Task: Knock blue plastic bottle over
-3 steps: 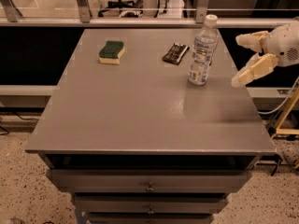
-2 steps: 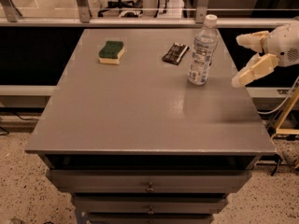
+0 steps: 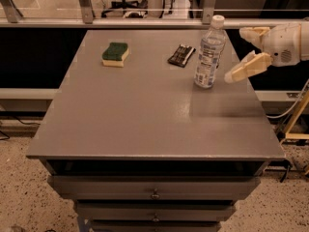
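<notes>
Gripper (image 3: 234, 55) edged closer; jaws apart, just beside upright blue plastic bottle (image 3: 209, 52).

Gripper (image 3: 234, 55): has shifted left from its earlier place at the right of the table (image 3: 145, 115), closing on the bottle (image 3: 209, 57) at label height with fingers spread. Lower fingertip (image 3: 231, 76): a clear gap from the bottle before, now just beside it and not touching.

One bottle (image 3: 210, 57), one sponge (image 3: 115, 53), one black object (image 3: 181, 55), one gripper (image 3: 234, 55) beside bottle.
</notes>
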